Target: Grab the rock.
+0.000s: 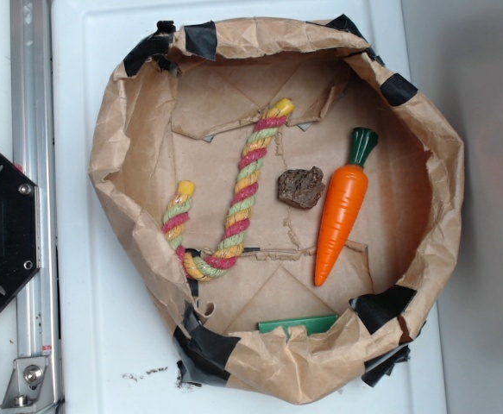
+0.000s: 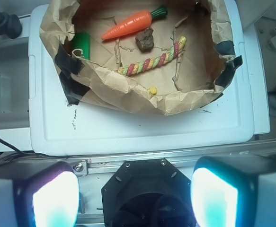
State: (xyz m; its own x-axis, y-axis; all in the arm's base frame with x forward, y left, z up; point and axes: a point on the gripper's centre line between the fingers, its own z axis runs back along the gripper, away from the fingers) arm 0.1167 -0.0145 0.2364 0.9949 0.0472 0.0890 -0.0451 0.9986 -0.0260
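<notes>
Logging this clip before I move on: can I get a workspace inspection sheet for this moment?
Surface: white lid carrying a taped brown paper basin.
Job's things: rock on the basin floor, between rope and carrot, ungripped.
Clutter: carrot; rope toy bent in a J; green block partly under the paper rim.
Grippers: gripper open, far back from the basin.
Cables: black cable at the wrist view's left edge.
Surroundings: aluminium rail, black base.
</notes>
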